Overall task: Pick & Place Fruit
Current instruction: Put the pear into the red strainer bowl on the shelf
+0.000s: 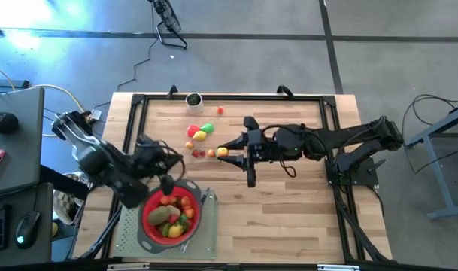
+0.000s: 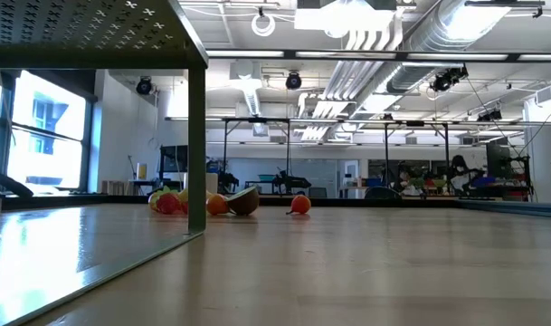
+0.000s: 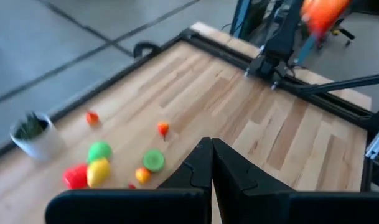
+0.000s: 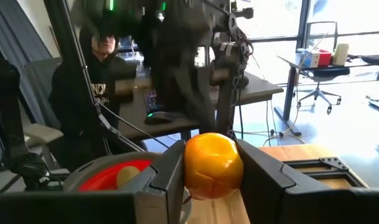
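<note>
The right gripper [image 1: 224, 151] is clamped on a small yellow-orange toy fruit [image 4: 213, 164], held just right of the loose fruit cluster [image 1: 201, 133] lying near the small white pot [image 1: 193, 100]. From that cluster, the red strainer [image 1: 147, 223] sits toward the table's near left corner, already holding several fruits. The left gripper [image 1: 167, 183] hovers over the strainer's rim with its fingers [image 3: 198, 167] pressed together, holding nothing.

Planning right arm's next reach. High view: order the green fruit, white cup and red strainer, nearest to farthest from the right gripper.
From the right gripper, holding a yellow fruit:
1. Green fruit, in the loose pile up-table.
2. White cup, by the far edge.
3. Red strainer, near edge, under the left arm.
</note>
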Robot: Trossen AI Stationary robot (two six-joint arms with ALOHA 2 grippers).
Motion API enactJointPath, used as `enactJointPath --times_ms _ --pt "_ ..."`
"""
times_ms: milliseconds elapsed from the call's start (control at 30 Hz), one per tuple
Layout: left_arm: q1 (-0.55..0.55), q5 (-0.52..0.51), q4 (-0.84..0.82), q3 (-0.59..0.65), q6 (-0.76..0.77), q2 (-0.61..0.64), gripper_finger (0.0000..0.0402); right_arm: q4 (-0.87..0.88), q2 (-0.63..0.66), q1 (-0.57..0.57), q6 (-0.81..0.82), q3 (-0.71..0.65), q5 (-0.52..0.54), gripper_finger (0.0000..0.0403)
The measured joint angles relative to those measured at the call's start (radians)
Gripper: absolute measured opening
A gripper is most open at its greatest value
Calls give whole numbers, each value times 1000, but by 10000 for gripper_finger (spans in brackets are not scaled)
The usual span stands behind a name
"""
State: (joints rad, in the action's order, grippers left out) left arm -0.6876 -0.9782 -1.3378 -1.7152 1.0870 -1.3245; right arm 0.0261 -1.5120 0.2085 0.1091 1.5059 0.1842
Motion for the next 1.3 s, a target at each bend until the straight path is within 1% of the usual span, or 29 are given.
enactJointPath --times_ms 133,233,300,433,533,633,733,833,867,1000,1067,1167,1300 --pt "0 41 183 223 103 32 0 4 0 0 -11 0 0 121" --pt "1 48 346 346 96 79 0 17 0 -8 -13 0 0 125" --pt "24 46 430 380 51 127 0 23 0 -14 -13 0 -3 124" --pt "76 67 581 395 -116 233 0 24 0 -30 -13 0 -11 117" --pt "133 127 718 434 -226 290 0 24 0 -41 -13 0 -34 119" --pt "221 239 874 504 -278 312 0 26 0 -42 -23 0 -34 125" --pt "319 410 1043 587 -275 311 0 26 0 -41 -38 0 -35 123" --pt "415 593 1211 648 -234 312 0 28 0 -41 -52 0 -34 117" --pt "446 644 1246 659 -210 312 0 28 0 -41 -54 0 -34 117" --pt "540 820 1290 662 -124 317 0 29 1 -41 -54 0 -34 123" --pt "568 884 1293 662 -87 319 0 30 1 -41 -54 0 -36 127" --pt "595 919 1288 662 -64 318 0 45 1 -41 -54 0 -37 125" --pt "625 924 1295 662 -155 318 4 70 1 -41 -54 0 -37 118"
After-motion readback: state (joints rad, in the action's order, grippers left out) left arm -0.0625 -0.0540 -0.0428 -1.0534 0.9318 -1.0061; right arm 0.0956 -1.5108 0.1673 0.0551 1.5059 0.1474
